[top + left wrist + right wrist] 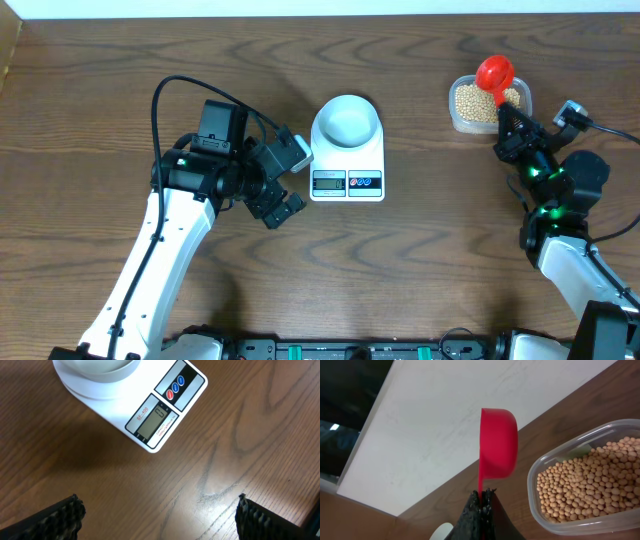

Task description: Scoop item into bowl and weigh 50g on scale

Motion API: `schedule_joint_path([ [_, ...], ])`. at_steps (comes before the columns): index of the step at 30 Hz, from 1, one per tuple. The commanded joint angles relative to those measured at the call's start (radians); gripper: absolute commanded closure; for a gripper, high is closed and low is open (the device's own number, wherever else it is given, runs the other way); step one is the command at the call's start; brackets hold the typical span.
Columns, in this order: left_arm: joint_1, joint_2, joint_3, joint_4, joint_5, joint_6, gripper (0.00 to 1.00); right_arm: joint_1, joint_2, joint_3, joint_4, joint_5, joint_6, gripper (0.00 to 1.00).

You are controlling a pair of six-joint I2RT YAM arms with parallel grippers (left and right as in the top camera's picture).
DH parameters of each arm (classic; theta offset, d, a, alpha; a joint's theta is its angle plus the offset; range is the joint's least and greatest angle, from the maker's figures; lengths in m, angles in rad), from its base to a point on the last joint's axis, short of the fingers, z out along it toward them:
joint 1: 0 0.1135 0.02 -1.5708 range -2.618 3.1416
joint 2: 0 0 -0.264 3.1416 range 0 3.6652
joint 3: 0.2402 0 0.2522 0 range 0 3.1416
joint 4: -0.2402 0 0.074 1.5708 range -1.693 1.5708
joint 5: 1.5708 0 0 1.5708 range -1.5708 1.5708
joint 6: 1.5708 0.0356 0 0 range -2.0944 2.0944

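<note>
From above, we see the scale (pixel 347 168) near the middle of the wooden counter (pixel 450 260), with the bowl (pixel 346 122) standing on its far part, its pale bluish inside bare to the camera. Well to the right a clear tub (pixel 456 118) holds the beans (pixel 470 100) in a loose layer. A red scoop (pixel 495 72) hangs over the tub's far edge. The left arm (pixel 170 240) reaches in from the near left, a black cable (pixel 158 110) looping above it, and the left jaws stand released just left of the scale, touching nothing. The right jaws, over the tub's near right corner, are clenched on the scoop's handle.

From the left wrist, the scale (pixel 105 402) lies at a slant at the top, its grey display (pixel 156 419) and its red and blue buttons (pixel 175 387) turned toward us; only the bowl's rim (pixel 100 367) shows. The two ribbed pads (pixel 65 520) sit at the lower corners, wide apart, with bare counter between them.

From the right wrist, the scoop (pixel 497 442) rises from the shut jaws, its cup turned sideways so we cannot tell what is in it. The tub (pixel 534 485) lies just to its right, with the beans (pixel 590 480) covering its floor. A white wall (pixel 445 420) stands beyond the counter's edge.
</note>
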Motion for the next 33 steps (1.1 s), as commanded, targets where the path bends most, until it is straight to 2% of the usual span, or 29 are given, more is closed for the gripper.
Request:
schedule_joint_path([
  [1,0.003,-0.015,0.024,0.001,-0.01,-0.012,0.01,-0.004,0.0,0.011,0.0,0.008,-0.015,0.99],
  [33,0.004,-0.056,0.026,0.001,-0.039,-0.036,0.01,0.0,0.0,0.011,0.009,-0.049,0.031,0.99],
])
